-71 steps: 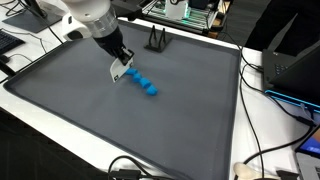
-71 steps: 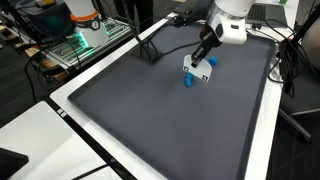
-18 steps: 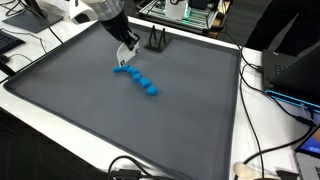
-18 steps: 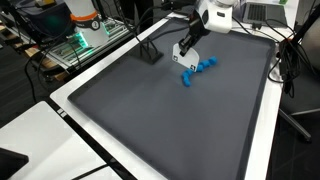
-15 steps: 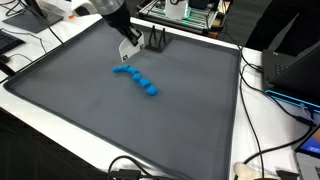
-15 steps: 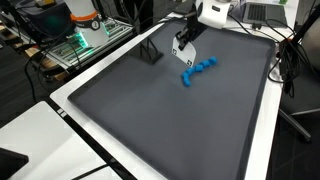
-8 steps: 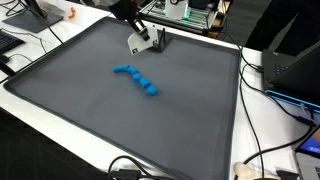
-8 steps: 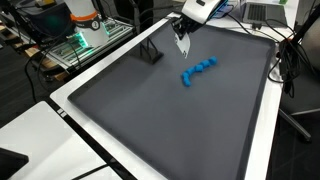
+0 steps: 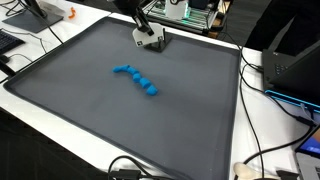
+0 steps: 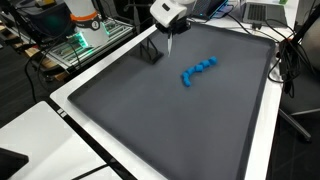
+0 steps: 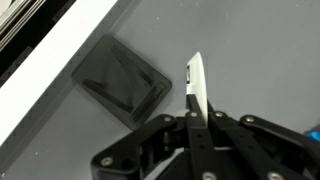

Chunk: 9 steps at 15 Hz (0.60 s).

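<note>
1. Over the last second my hand [image 9: 147, 40] has travelled from just above the blue bead string [image 9: 136, 77] to the far edge of the grey mat [image 9: 90, 115]. The string has stayed put mid-mat.
2. The hand is clamped together on a thin white piece [image 11: 196, 85]. It stands out between the fingers, just beside the black stand [image 11: 122, 80] and well apart from the string.
3. Room: the tabletop [image 11: 50, 60] shows its white rim close behind the stand. On the near side of the string the mat runs wide.
4. Count: one bead string, one stand, one white piece.
</note>
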Motion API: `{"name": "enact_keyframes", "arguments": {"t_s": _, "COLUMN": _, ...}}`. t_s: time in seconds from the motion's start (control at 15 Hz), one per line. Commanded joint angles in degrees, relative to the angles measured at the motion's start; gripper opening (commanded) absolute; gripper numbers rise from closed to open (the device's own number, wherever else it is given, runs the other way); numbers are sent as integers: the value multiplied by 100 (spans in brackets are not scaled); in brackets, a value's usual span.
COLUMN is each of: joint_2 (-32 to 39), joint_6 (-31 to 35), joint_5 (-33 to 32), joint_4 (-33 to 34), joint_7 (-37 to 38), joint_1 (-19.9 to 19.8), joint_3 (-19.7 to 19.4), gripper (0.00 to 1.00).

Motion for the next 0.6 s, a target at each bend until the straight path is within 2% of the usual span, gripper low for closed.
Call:
{"name": "enact_keyframes", "arguments": {"t_s": 0.0, "joint_2": -435, "joint_6": 493, "joint_5": 427, "joint_4": -821, "joint_7": 261, "joint_1": -128, "joint_3": -37, "gripper": 1}}
{"name": "enact_keyframes", "arguments": {"t_s": 0.53, "joint_2": -811, "joint_6": 1352, "joint_5": 1098, "joint_4": -1834, "joint_7": 258, "joint_1": -318, "joint_3": -46, "gripper": 1}}
